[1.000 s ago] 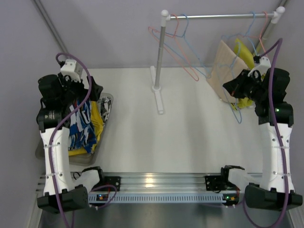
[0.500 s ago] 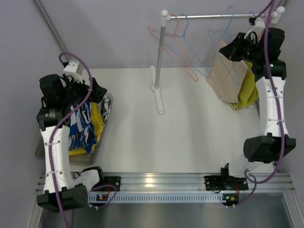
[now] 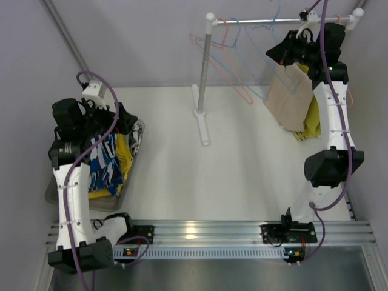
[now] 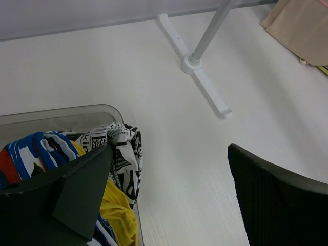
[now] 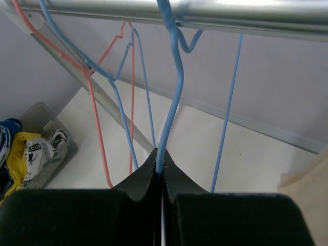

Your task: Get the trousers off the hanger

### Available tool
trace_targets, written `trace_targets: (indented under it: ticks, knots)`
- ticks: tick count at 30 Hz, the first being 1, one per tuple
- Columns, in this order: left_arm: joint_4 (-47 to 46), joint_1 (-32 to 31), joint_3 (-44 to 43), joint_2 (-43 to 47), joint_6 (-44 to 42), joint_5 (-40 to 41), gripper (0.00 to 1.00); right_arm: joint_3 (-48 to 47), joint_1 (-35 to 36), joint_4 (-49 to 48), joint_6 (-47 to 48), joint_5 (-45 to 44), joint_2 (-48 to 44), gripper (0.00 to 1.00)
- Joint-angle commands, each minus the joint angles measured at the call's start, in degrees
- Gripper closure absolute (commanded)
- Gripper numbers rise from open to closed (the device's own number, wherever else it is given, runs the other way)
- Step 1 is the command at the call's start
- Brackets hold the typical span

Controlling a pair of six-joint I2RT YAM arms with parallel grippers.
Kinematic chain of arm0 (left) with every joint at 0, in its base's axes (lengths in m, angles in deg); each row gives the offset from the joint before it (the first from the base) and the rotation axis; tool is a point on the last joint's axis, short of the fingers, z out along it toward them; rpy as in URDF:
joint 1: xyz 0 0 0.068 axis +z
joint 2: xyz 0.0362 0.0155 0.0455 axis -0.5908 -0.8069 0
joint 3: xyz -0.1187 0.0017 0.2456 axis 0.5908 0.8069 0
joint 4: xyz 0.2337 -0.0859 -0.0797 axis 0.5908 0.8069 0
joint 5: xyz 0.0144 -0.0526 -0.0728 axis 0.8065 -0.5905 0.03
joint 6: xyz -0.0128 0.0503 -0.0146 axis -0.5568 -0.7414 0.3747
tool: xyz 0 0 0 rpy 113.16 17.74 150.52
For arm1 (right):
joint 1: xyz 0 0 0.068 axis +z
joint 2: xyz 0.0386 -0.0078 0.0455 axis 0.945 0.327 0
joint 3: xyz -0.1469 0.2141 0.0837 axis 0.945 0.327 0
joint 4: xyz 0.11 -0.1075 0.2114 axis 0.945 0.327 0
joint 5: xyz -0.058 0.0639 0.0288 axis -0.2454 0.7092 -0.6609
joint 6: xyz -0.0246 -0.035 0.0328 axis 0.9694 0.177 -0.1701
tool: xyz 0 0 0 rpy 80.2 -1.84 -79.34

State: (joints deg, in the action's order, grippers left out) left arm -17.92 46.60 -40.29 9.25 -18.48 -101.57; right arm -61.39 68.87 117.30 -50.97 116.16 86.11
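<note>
So, the right gripper [image 5: 161, 171] is pinched tight on a blue hanger [image 5: 173, 92] up at the rail [image 5: 215, 10], with a beige cloth [image 3: 291, 97] hanging just beside it. Meanwhile the left gripper [image 4: 169, 200] hangs spread wide above the bin [image 4: 61, 113] on the left side of the counter [image 4: 179, 154], where all three trousers [image 4: 120, 154] lie heaped.

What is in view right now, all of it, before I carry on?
trousers: three, black-and-white print, plain yellow, blue with white and red patches; piled in the tray
tray: one, clear grey, table's left
table: one, white
rack: one, white post, metal rail, far side
wire hangers: several, red and blue, on the rail; count unclear
beige cloth: one, hanging at right
olive-yellow cloth: one, partly hidden by the beige cloth
left gripper: open, above the tray
right gripper: shut on blue hanger at the rail
</note>
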Motion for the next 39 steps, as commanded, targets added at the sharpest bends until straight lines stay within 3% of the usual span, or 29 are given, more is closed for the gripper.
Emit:
trace_targets:
  ticks: [1, 12, 26, 27, 28, 32, 36, 39]
  knots:
    - [-2.4, -0.11, 0.48, 0.71, 0.62, -0.26, 0.01, -2.44, 1.6, -3.9, 3.07, 3.36, 1.13, 1.0]
    - [-1.61, -0.11, 1.19, 1.32, 0.71, 0.98, 0.01, 2.03, 6.52, -2.23, 7.03, 3.19, 1.14, 1.0]
    - [-0.38, -0.2, 0.66, 2.03, 0.45, 2.38, 0.01, 9.6, 6.96, -4.78, 7.64, -0.33, -1.41, 0.99]
    - [-0.47, -0.11, 0.66, 2.03, 0.44, 2.38, 0.01, 9.95, 6.97, -4.69, 7.91, -0.33, -1.67, 0.96]
    - [-0.47, -0.11, 0.66, 2.03, 0.44, 2.56, 0.01, 10.3, 6.97, -4.6, 8.17, -0.33, -2.55, 0.84]
    - [-0.21, -0.11, -0.13, 1.68, 0.27, 2.3, 0.01, 11.44, 6.35, -4.17, 8.26, 1.16, -4.75, 0.59]
    - [0.94, -0.2, -1.62, 0.8, -0.78, 2.56, 0.01, 11.18, 4.95, -3.02, 7.03, 1.95, -8.17, 0.48]
    - [1.03, -0.11, -3.11, 0.8, -3.68, 3.96, 0.01, 11.53, 3.01, -1.53, 6.5, 1.95, -10.63, 0.33]
